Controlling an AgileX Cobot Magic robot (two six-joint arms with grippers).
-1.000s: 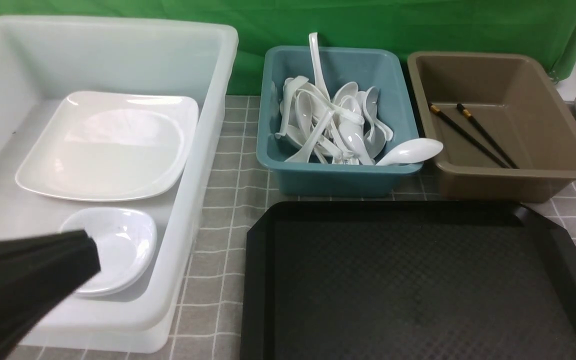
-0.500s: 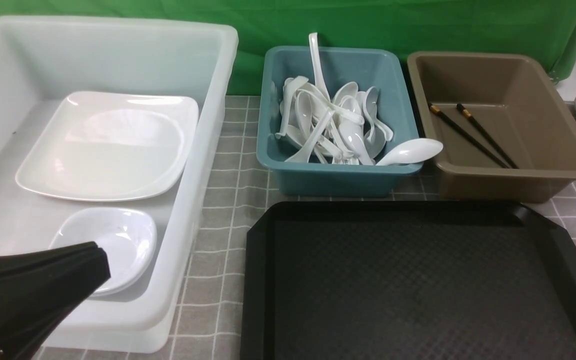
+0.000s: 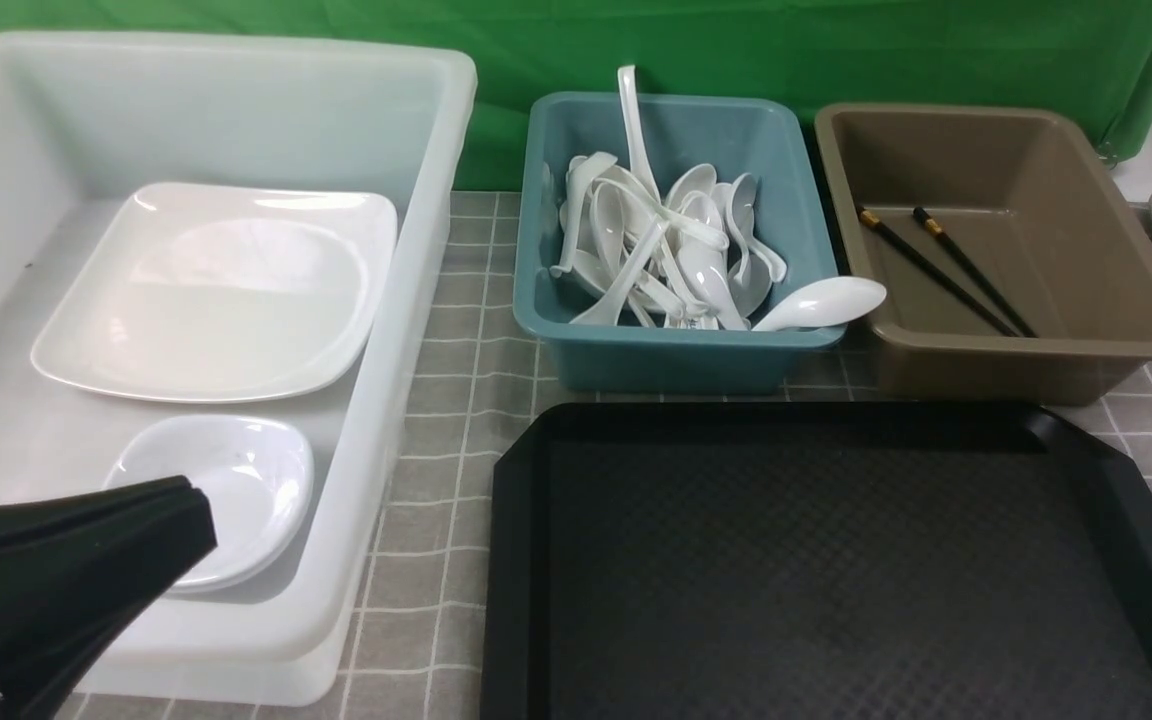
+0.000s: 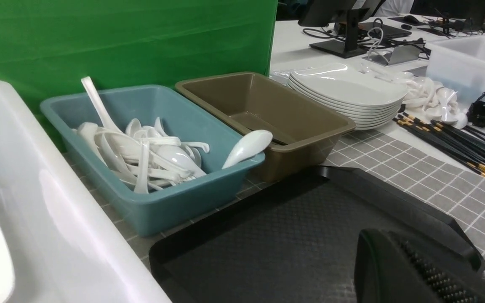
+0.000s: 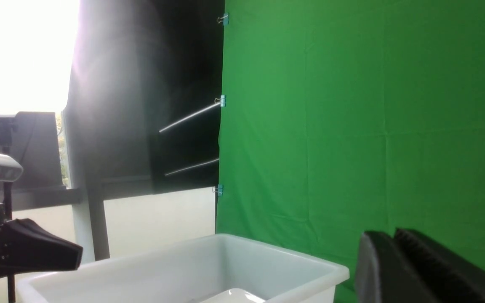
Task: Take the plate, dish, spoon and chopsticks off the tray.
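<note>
The black tray (image 3: 836, 570) lies at front centre with nothing on it. The large white plate (image 3: 216, 290) and a small white dish (image 3: 236, 490) lie in the white tub (image 3: 436, 200) on the left. A white spoon (image 3: 821, 302) rests on the teal tub's (image 3: 676, 360) front right rim, its bowl hanging out. Two black chopsticks (image 3: 946, 270) lie in the brown tub (image 3: 1036, 350). My left gripper (image 3: 201, 515) is shut and empty above the white tub's near edge, over the dish. My right gripper (image 5: 390, 237) is shut, raised, facing the green backdrop, and out of the front view.
The teal tub holds several white spoons and a long ladle (image 3: 633, 120). Stacked white plates (image 4: 347, 92) stand at the far right, with loose chopsticks (image 4: 457, 143) beside them. A green backdrop closes the back.
My left gripper has shifted a little right and down over the small dish, then held nearly still. My right gripper has moved down a little and turned slightly. Nothing else has moved.
</note>
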